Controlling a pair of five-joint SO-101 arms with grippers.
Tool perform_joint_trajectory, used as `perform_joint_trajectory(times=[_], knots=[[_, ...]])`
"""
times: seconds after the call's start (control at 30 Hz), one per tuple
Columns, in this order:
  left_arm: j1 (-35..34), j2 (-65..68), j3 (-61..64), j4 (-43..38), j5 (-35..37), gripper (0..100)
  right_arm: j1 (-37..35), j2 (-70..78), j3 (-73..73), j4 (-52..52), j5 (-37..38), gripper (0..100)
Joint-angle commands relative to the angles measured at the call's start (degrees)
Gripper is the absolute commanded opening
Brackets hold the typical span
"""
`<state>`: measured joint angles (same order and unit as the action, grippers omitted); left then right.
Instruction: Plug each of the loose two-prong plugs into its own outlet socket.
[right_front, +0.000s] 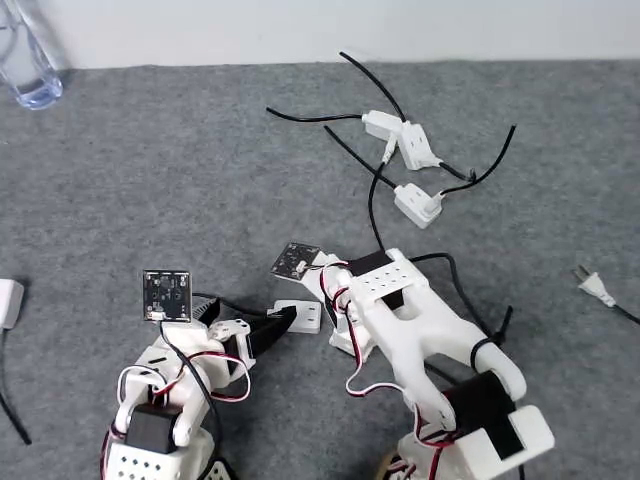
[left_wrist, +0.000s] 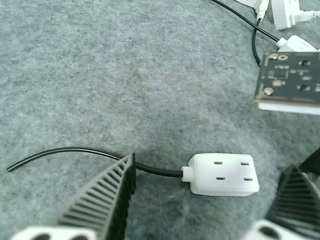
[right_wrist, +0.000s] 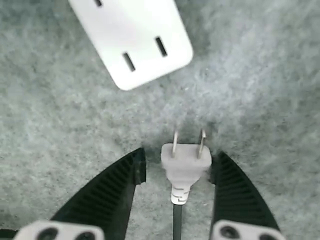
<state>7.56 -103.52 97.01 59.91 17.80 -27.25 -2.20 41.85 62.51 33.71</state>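
A white two-prong plug (right_wrist: 186, 161) on a black cord lies on the grey carpet between the fingers of my right gripper (right_wrist: 180, 156). That gripper is open and its fingers stand either side of the plug without closing on it. The prongs point at a white outlet socket (right_wrist: 135, 40) a short way ahead. The same socket (left_wrist: 222, 174) lies between the fingers of my left gripper (left_wrist: 212, 167), which is open around it, the black cord passing one finger (left_wrist: 107, 200). From above, the socket (right_front: 300, 315) sits between the two arms, with the left gripper (right_front: 278, 325) at it.
Three more white sockets (right_front: 400, 135) (right_front: 418, 203) with black cords lie farther back. Another loose plug (right_front: 595, 287) rests at the right edge. A clear bottle (right_front: 25, 60) stands at the back left, and a white block (right_front: 8, 300) sits at the left edge.
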Motion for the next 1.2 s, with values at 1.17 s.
perform_joint_trajectory(times=[1.17], knots=[[-0.18,-0.79,-0.57,0.18,0.26,42,-0.4,-9.19,9.23,-2.68,2.02,15.5]])
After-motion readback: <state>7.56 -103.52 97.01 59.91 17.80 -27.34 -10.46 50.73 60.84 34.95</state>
